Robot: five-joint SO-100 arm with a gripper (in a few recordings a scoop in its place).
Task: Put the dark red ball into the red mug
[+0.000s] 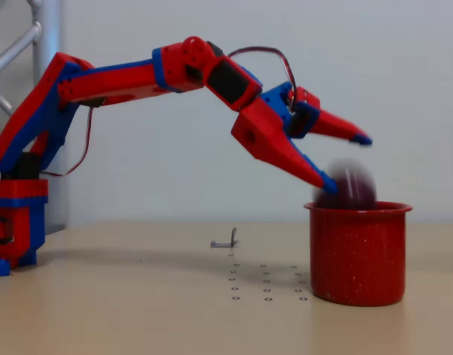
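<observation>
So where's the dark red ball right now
In the fixed view, the dark red ball is at the right, blurred, just above the red mug's rim, beside the open gripper's lower fingertip.

dark red ball (351, 185): blurred, at rim | red mug (357, 251): upright, speckled

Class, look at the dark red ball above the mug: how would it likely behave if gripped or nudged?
The dark red ball looks smooth and rounded, so it would probably roll freely and slip from narrow fingertips. It is blurred above the red mug below the open gripper, apparently dropping.
</observation>
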